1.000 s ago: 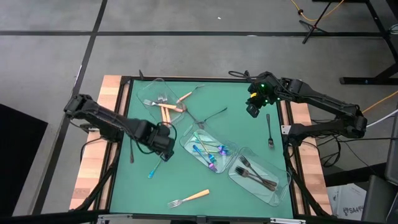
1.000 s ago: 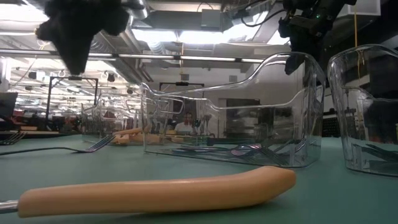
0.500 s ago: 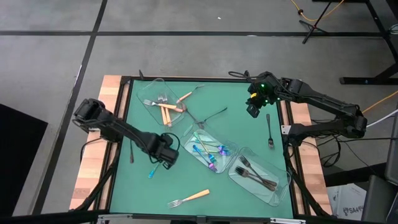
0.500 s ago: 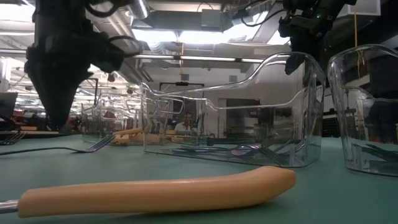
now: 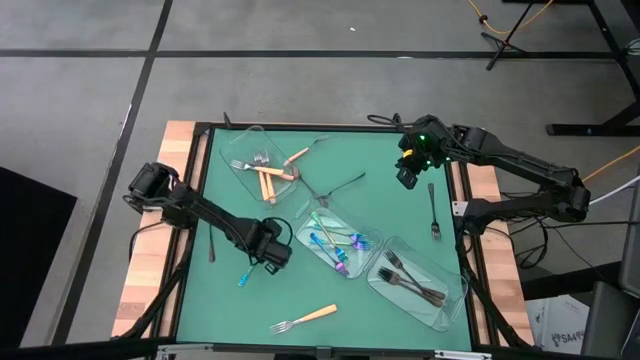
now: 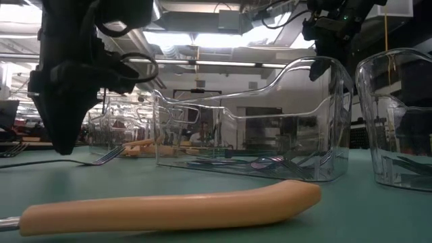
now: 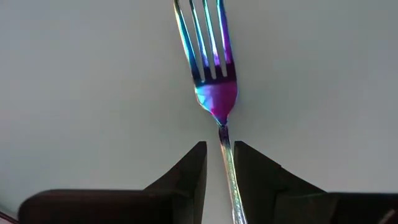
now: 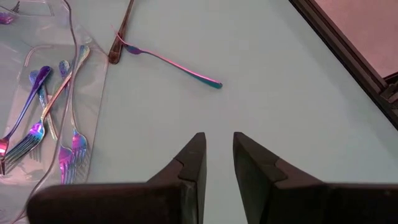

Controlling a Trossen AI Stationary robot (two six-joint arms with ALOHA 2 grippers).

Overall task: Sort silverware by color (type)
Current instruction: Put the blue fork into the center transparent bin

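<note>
Meanwhile the left gripper (image 5: 272,254) had come lower and farther toward the near side of the desk (image 5: 395,215) than a second before, when it hung higher up beside the middle tray. It now sat right over the loose iridescent fork (image 7: 212,74) lying on the green surface beside that tray. From the left wrist view its two fingers (image 7: 189,171) stood a narrow gap apart on either side of the fork's thin handle, and whether they actually pinched the handle could not be told. From the low view the left arm showed as a dark mass reaching down to the desk, lower than half a second earlier.

Over at the far right corner the right gripper (image 5: 406,176) had not shifted; it hovered above the bare green top with its fingers (image 8: 191,162) slightly parted and holding nothing.

Nothing among the cutlery had moved. Orange-handled forks (image 5: 268,175) lay in the far clear tray (image 5: 247,137), iridescent pieces (image 5: 333,245) in the middle tray (image 5: 301,226) and dark grey forks (image 5: 410,280) in the near right tray (image 5: 455,290). Another orange-handled fork (image 5: 303,318) lay loose near the front edge, a dark fork (image 5: 433,212) by the right edge, and two crossed utensils (image 5: 332,185) between the far and middle trays.
</note>
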